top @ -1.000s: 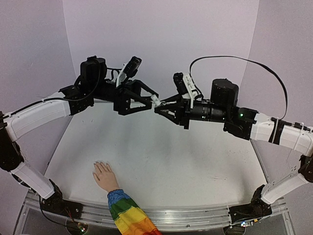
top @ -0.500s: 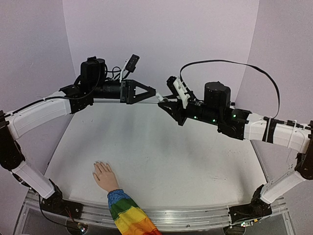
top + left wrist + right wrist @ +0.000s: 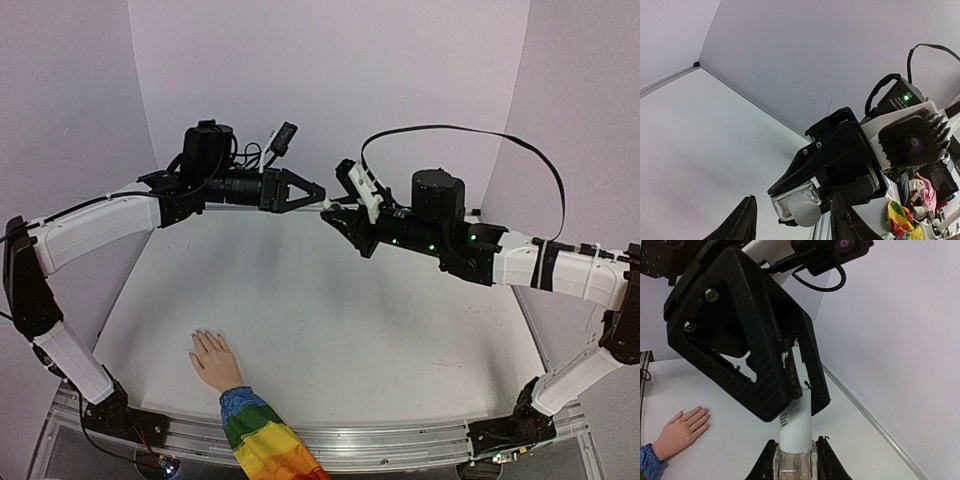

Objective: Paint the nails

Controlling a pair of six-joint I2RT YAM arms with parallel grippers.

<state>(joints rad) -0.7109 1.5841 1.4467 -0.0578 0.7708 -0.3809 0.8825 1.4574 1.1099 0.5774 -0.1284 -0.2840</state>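
The mannequin hand (image 3: 213, 358) lies palm down near the table's front left, its pale nails (image 3: 205, 334) pointing away, its rainbow sleeve (image 3: 262, 442) at the edge. It also shows in the right wrist view as the hand (image 3: 682, 427). Both grippers meet in mid-air over the back of the table. My right gripper (image 3: 796, 450) is shut on the clear bottle (image 3: 795, 465), whose white cap (image 3: 796, 430) points at the left gripper (image 3: 318, 198). The left gripper (image 3: 792, 200) is open, its fingers either side of the cap (image 3: 806, 212) with gaps showing.
Pale purple walls enclose the white table (image 3: 330, 320) at the back and both sides. A metal rail (image 3: 400, 435) runs along the front edge. A black cable (image 3: 470, 135) arcs above the right arm.
The left gripper has rolled about its axis and sits slightly further right. The right arm with the bottle has edged left and down. The hand has not moved.
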